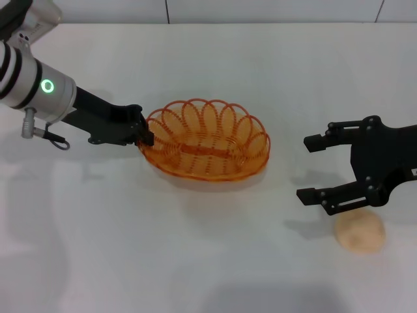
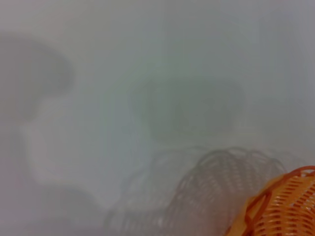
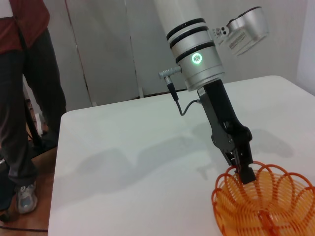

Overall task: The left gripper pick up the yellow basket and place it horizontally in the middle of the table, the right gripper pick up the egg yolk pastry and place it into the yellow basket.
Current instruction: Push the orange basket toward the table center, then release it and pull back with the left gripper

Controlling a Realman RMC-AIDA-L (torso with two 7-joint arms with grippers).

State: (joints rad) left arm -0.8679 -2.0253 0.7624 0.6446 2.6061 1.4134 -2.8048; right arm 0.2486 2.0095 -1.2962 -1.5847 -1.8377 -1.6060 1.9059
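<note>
The yellow basket [image 1: 251, 134] is in the middle of the white table [image 1: 208, 261], lying lengthwise left to right and empty. My left gripper [image 1: 144, 134] is shut on the rim at its left end. A shadow under the basket suggests it is held slightly above the surface. The basket also shows in the left wrist view [image 2: 285, 206] and in the right wrist view [image 3: 266, 206], where the left gripper [image 3: 244, 172] pinches its rim. My right gripper [image 1: 309, 168] is open and empty, at the right of the table. The egg yolk pastry [image 1: 359, 231] lies just beyond its lower finger, untouched.
A person [image 3: 24, 98] stands beyond the table's far left edge [image 3: 56, 162], seen in the right wrist view. A wall runs along the back of the table [image 1: 208, 10].
</note>
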